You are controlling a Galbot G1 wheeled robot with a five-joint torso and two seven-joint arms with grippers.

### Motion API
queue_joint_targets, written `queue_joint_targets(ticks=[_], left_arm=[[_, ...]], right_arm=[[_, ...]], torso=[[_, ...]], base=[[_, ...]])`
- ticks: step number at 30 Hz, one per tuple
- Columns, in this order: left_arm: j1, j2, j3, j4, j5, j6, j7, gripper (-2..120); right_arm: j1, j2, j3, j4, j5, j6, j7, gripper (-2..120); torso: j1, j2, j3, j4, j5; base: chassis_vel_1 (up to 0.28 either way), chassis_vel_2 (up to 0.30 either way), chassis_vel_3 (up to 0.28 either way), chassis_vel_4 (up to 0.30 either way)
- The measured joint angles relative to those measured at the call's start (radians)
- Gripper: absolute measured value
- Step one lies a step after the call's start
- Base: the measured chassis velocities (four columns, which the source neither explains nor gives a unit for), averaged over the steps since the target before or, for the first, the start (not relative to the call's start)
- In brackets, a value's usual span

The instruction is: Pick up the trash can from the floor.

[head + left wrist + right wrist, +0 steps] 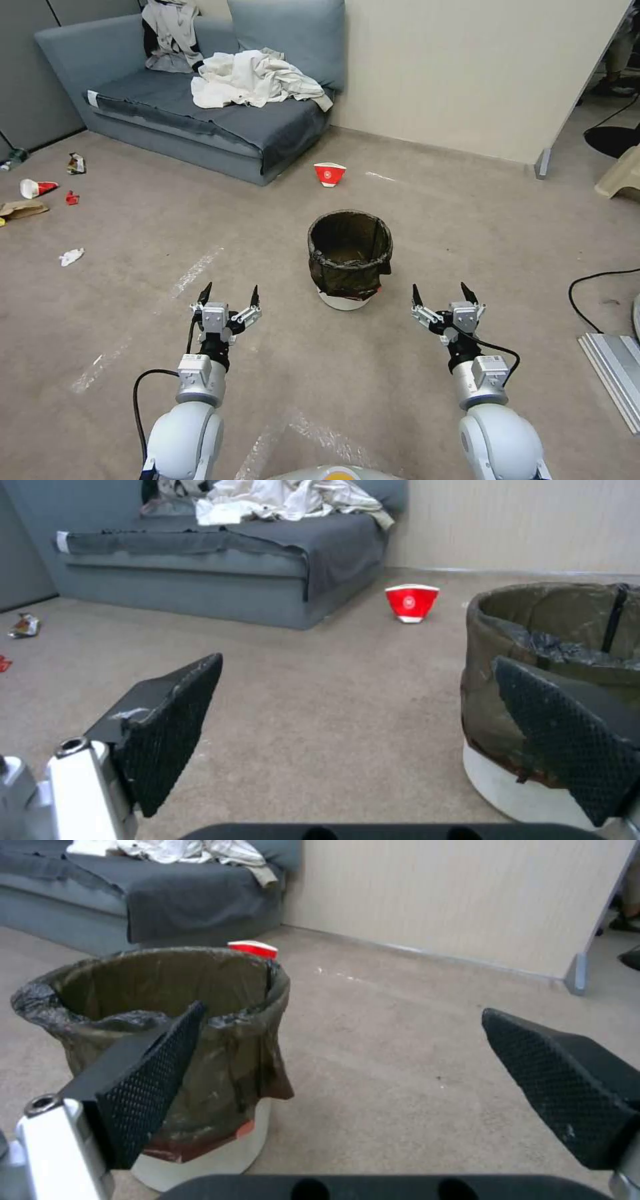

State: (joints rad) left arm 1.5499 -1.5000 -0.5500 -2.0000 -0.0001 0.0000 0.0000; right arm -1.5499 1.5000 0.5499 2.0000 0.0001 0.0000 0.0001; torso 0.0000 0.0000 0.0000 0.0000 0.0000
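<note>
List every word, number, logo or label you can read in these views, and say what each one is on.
No text reads clearly anywhere.
Red-and-white paper cup: a small white round mark on its red side, too blurred to read.
Trash can: no print visible on the black bag or white base.
Crumpled wrappers on the floor: too small to read.

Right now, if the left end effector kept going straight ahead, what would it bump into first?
Probably nothing soon: the open left end effector points past the bin, over bare carpet toward the sofa, though depth is uncertain.
</note>
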Motion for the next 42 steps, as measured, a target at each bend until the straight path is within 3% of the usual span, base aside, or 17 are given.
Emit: queue_joint_targets(ticks=[30,42], left_arm=[[0.003,0.0,-0.001,-0.002,-0.001,0.0,0.0,100],[0.178,0.041,-0.086,-0.285,-0.074,0.035,-0.054,100]], right_arm=[[-0.009,0.003,-0.001,0.019,0.002,-0.008,0.0,100],[-0.15,0.068,-0.044,0.378,0.071,-0.138,0.037,100]], torso=[[0.0,0.0,0.0,0.0,0.0],[0.0,0.0,0.0,-0.0002,-0.0002]], base=[[0.0,0.0,0.0,0.0],[0.0,0.0,0.0,0.0]])
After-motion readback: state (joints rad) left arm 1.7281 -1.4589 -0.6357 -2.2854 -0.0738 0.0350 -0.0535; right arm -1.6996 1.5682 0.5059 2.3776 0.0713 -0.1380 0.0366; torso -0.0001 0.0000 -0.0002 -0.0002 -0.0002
